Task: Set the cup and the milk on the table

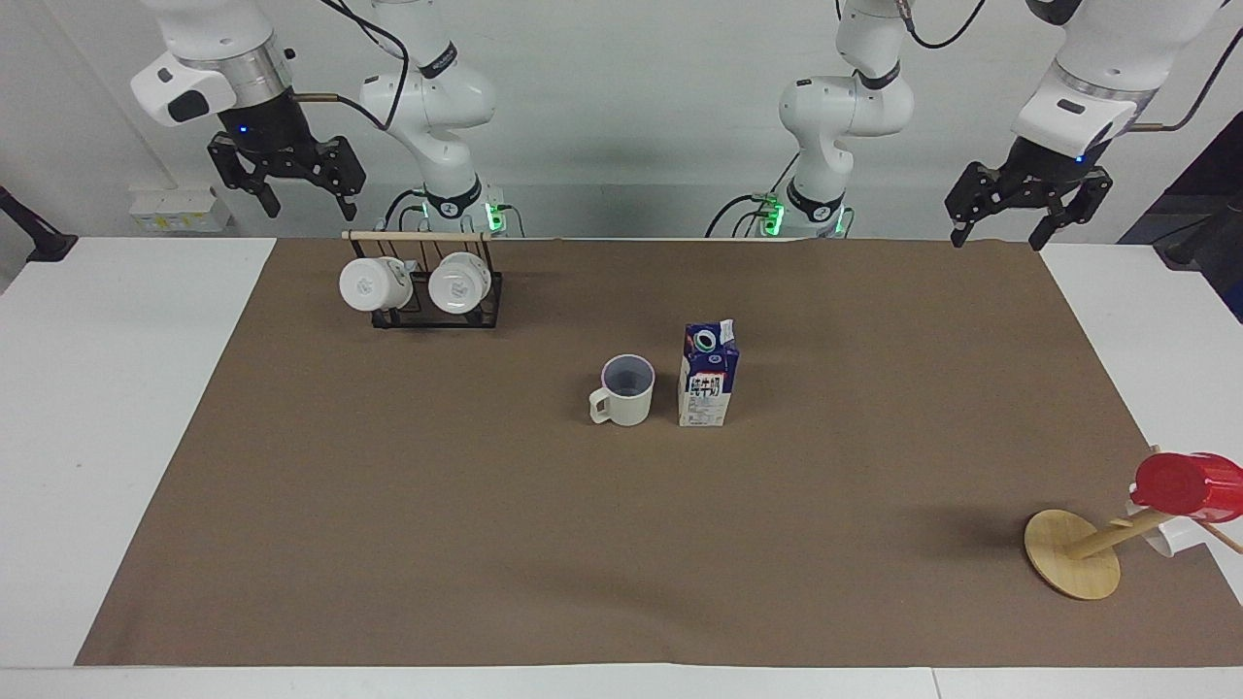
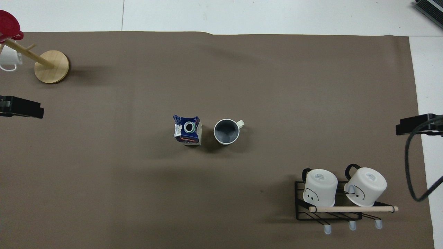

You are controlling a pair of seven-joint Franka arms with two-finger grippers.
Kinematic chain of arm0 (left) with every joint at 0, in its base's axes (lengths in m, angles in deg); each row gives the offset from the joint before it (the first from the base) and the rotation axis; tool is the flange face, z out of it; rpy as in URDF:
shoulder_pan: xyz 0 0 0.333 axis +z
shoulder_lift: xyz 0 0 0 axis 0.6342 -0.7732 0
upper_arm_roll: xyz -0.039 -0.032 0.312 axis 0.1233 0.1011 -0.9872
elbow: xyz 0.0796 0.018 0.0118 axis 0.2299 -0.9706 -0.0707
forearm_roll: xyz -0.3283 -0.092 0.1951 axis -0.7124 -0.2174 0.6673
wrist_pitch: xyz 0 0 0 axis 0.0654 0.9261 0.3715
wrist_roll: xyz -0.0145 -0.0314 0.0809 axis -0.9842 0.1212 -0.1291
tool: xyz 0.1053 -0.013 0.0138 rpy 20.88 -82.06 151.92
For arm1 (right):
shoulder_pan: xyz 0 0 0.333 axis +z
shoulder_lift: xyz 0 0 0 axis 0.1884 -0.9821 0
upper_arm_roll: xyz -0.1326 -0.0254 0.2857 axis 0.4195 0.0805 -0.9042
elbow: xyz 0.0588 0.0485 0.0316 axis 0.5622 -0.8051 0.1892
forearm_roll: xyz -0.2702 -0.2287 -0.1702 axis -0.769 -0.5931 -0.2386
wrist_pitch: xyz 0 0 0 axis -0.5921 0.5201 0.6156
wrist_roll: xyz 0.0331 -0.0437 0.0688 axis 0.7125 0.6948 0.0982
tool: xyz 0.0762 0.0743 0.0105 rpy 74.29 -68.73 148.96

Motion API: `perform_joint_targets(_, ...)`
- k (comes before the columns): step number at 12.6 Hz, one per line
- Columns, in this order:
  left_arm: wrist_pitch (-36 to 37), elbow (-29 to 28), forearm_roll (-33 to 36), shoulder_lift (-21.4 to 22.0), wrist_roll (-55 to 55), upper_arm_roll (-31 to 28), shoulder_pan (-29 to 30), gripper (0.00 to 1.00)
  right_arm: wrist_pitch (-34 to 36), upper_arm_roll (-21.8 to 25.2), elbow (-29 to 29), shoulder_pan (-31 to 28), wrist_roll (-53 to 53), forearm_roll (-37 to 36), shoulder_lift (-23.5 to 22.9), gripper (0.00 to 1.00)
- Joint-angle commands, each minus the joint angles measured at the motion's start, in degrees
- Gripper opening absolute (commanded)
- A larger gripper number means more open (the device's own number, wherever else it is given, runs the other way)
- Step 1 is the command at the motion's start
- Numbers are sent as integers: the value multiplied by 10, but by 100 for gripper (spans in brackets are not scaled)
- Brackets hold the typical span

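Note:
The cream-white cup (image 1: 626, 390) stands upright on the brown mat (image 1: 388, 505) of the table, near its middle. It also shows in the overhead view (image 2: 226, 131), its handle toward the right arm's end. The blue and white milk carton (image 1: 707, 388) stands upright right beside it, toward the left arm's end, and shows from above (image 2: 187, 130). My right gripper (image 1: 307, 211) hangs open and empty, high above the table's edge by the mug rack. My left gripper (image 1: 998, 236) hangs open and empty above the middle of the mat's edge at its own end. Both are well away from the cup and milk.
A black wire rack (image 1: 437, 309) with two white mugs stands near the robots toward the right arm's end. A wooden mug tree (image 1: 1073, 553) with a red cup (image 1: 1185, 483) and a white mug stands at the left arm's end, farther from the robots.

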Motion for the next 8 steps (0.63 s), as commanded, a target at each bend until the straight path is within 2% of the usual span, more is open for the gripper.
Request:
perform_joint_targets(1,13,5,-5,0,3,3,15,100,0,-2,-17,0,9,-2,15,100)
perform_joint_targets(8,12,-3,-5,6,-9,3,16,100,-1,-2,-17,0,9,-1,15,100)
